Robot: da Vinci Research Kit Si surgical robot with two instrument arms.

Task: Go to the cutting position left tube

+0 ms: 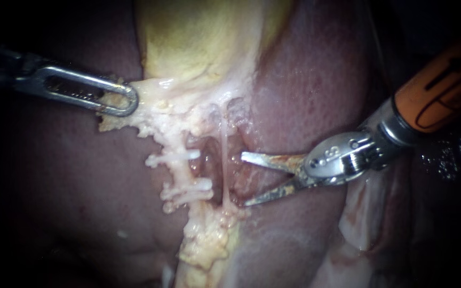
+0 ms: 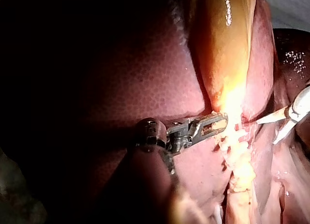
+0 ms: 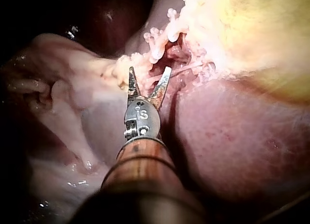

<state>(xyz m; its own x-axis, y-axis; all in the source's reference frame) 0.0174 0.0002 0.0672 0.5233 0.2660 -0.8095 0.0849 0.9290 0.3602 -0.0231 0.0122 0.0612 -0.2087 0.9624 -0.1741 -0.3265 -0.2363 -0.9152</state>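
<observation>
**Steel blades apart, just short of the left tube**

Liver fills most of my endoscope view, dark red and mottled on both sides of the field. The yellow gallbladder reaches down from the top centre. It narrows into a ragged band of pale fatty tissue that runs down the middle.

My left instrument enters from the left. Its slotted jaws are clamped on that pale fatty tissue at the gallbladder's lower edge, and the left wrist view shows tissue pinched between them.

My right instrument, orange-shafted, enters from the upper right. Its two blades are spread apart with nothing between them. The tips sit just beside the right tube, a thin pale strand running up and down across a reddish hollow.

The left tube lies past that strand, on the side away from the blades. Two white clips sit across it, one above the other. The blades do not touch it.
</observation>
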